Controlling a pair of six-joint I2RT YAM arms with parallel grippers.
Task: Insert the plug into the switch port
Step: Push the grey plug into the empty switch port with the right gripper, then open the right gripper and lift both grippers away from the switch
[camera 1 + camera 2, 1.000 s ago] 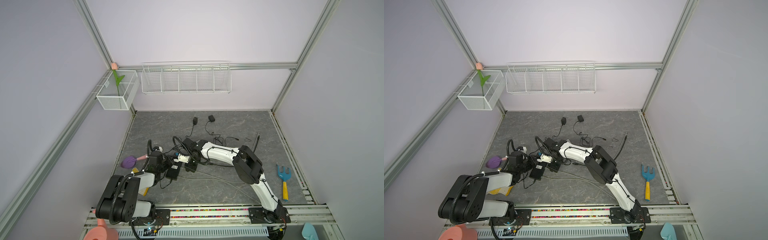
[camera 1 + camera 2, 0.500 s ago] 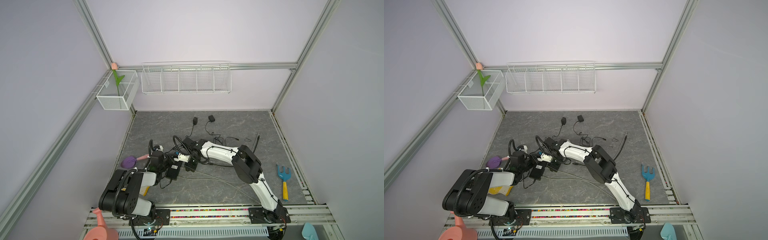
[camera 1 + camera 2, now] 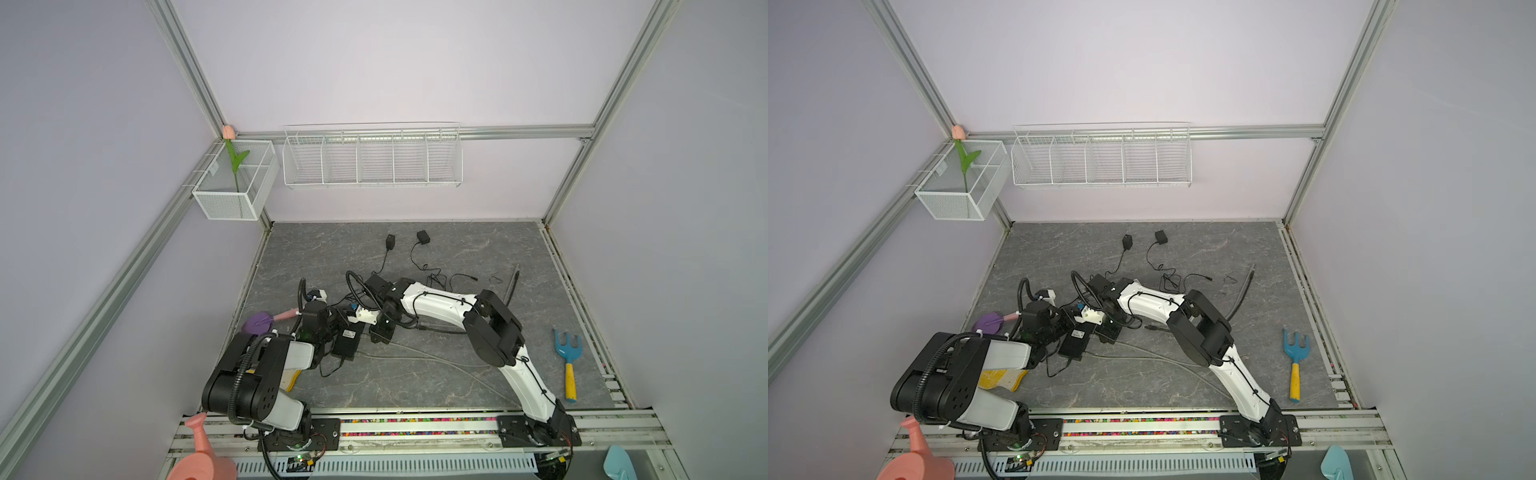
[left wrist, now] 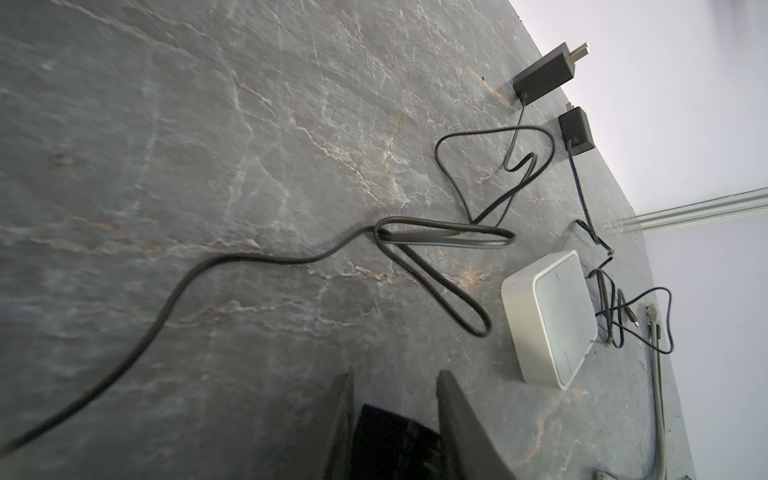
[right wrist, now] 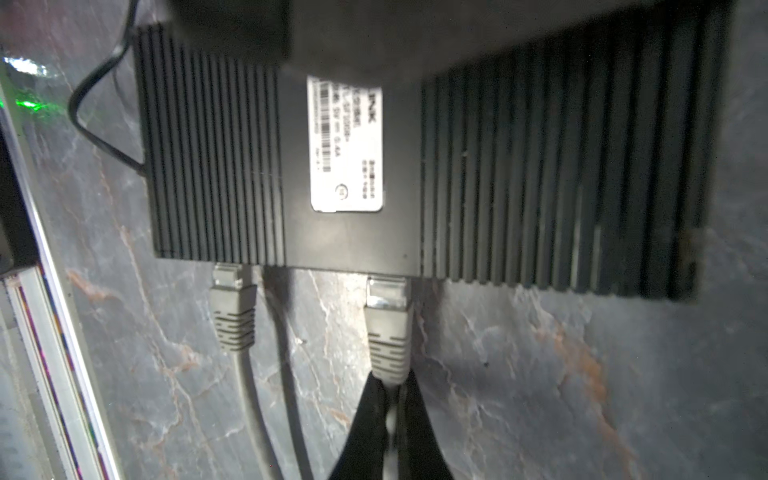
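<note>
– Surface, room?
– You've got a grey marbled worktop (image 3: pixel 415 374), lilac walls (image 3: pixel 374 62).
– The plug (image 5: pixel 388 316)?
– At the switch (image 5: pixel 540 166) port, depth hidden; right fingers (image 5: pixel 365 419) pinch its tail, left fingers (image 4: pixel 343 415) clamp the switch, blurred.

**Colours, bench survey**

Black, ribbed switch (image 5: pixel 540 166); its label (image 5: pixel 347 145) white with dark print. Pale grey plug (image 5: pixel 388 332). Dark grey marbled tabletop (image 5: pixel 540 374), white and rust veins. Right of frame in a top view, garden rake (image 3: pixel 566 353): blue head, yellow handle.

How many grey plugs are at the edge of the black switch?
2. The corner plug sits by the thin black wire; the middle plug, near the white label, has the right pincer shut on its tail. The switch's edge shows whole.
</note>
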